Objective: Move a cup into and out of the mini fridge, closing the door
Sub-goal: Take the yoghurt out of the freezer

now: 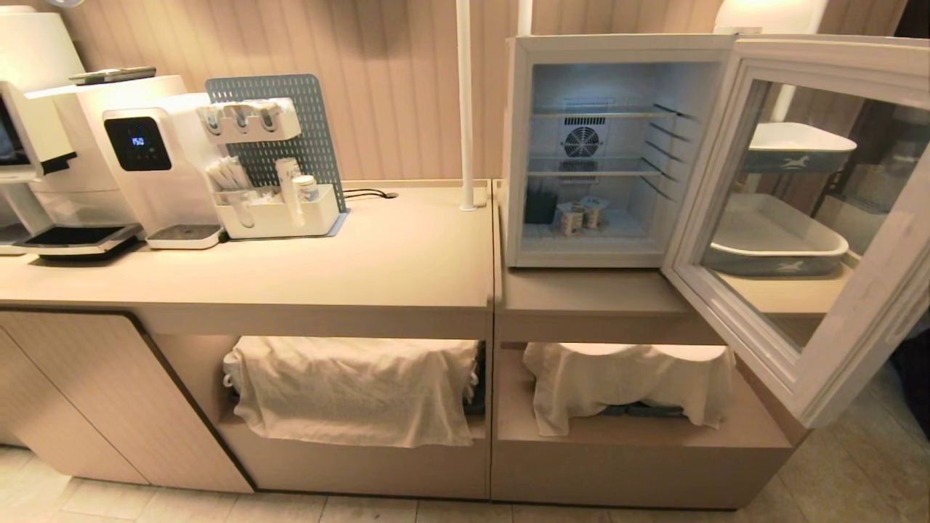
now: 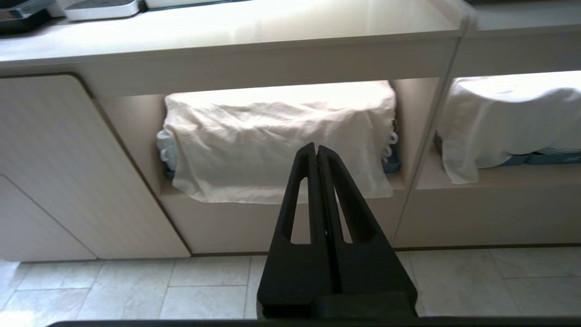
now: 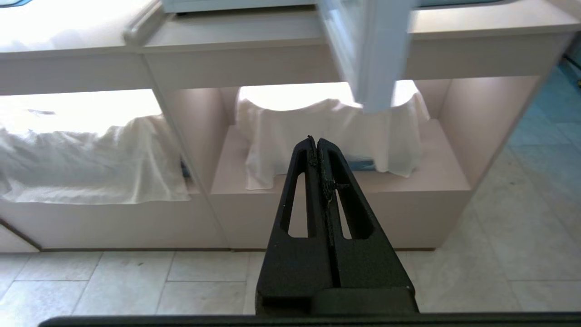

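Note:
The white mini fridge point(image 1: 517, 152) stands on the right-hand counter with its inside lit, showing wire shelves and a rear fan. Its door point(image 1: 864, 305) is swung wide open to the right, out past the counter edge. Two small pale cups point(image 1: 581, 216) stand on the fridge floor beside a dark holder point(image 1: 541, 205). Neither arm appears in the head view. My left gripper point(image 2: 316, 147) is shut and empty, hanging low in front of the cloth-covered left shelf. My right gripper point(image 3: 316, 140) is shut and empty too, low before the right shelf, below the door's lower corner point(image 3: 376, 68).
On the left counter point(image 1: 378, 269) are a coffee machine point(image 1: 43, 138), a water dispenser point(image 1: 156, 160) and a pegboard organiser point(image 1: 280, 196). A white pole point(image 1: 465, 109) rises beside the fridge. Cloths point(image 1: 356, 385) cover both lower shelves. Grey trays point(image 1: 777, 240) sit behind the door.

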